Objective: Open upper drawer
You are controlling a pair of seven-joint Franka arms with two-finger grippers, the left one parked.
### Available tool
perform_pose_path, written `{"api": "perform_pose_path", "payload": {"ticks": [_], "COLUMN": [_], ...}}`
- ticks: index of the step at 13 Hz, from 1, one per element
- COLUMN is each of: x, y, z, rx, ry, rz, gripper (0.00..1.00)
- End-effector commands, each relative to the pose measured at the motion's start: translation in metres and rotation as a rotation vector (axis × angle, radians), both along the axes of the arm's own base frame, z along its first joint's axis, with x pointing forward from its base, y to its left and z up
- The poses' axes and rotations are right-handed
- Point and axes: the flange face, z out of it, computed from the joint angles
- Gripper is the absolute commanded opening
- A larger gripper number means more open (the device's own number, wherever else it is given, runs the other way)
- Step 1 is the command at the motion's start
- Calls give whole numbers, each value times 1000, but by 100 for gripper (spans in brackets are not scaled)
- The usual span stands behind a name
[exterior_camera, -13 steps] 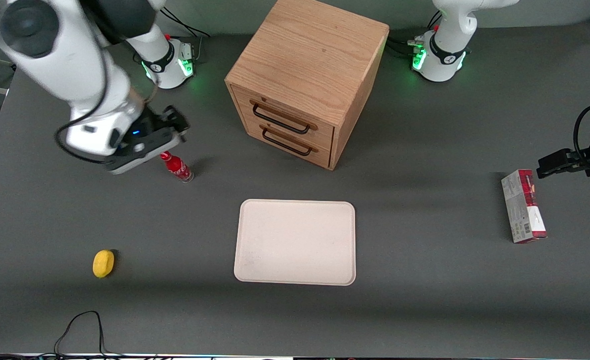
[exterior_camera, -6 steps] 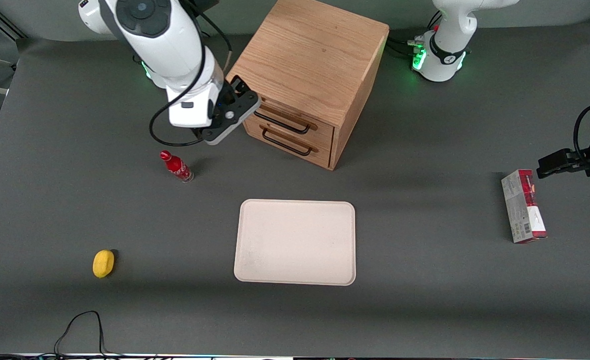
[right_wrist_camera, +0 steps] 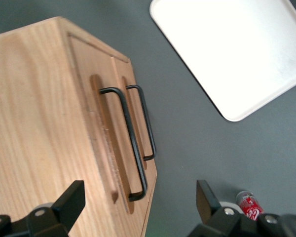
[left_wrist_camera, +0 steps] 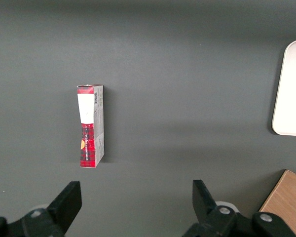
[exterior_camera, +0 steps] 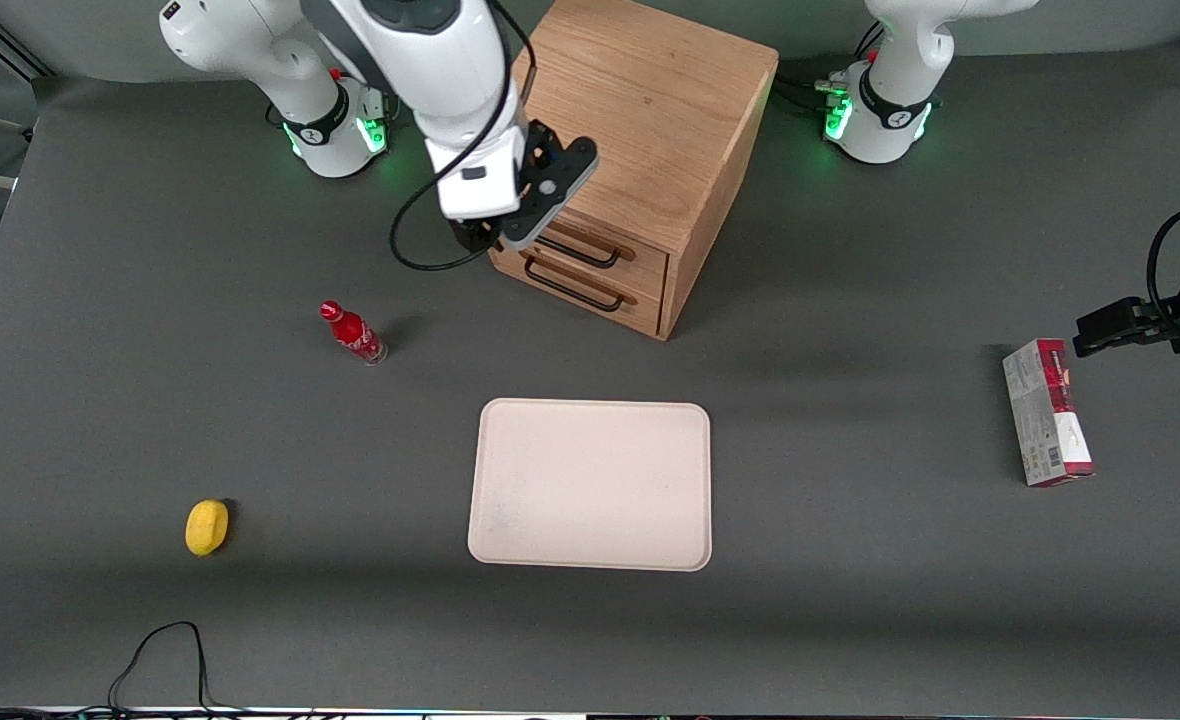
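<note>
The fingers (right_wrist_camera: 64, 207) are spread wide apart and they hold nothing; in the right wrist view the black handle (right_wrist_camera: 128, 143) of the upper drawer (right_wrist_camera: 101, 143) shows between them, not yet touched. I see the gripper (exterior_camera: 520, 225) hanging just above the cabinet (exterior_camera: 640, 110) at its front top edge, at the end of the handle nearest the working arm's base. The upper drawer (exterior_camera: 590, 243) is the higher of the cabinet's two and it looks fully shut, with the lower drawer (exterior_camera: 590, 290) directly under it.

For this step I would bring the gripper down in front of the cabinet, more toward the middle of the upper handle (a grip at one end may twist the drawer on its rails). One finger should pass between the wire and the wood. The lower handle (right_wrist_camera: 145, 123) sits very near, so I must check the height before closing. Then I would pull straight out from the cabinet front, slowly.
</note>
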Motion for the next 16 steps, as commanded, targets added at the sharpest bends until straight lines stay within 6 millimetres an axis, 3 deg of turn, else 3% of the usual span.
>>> {"api": "perform_pose_path", "payload": {"ticks": [1,4,10,16], "x": [9,14,24,22], "y": [-3,-9,-24,-17], "z": [2,1,-7,-37], "rx": [17,31,137,109], "ry": [-16,-14,77,87], "rz": [125,237,245,180], "gripper": [100,100,100,100]}}
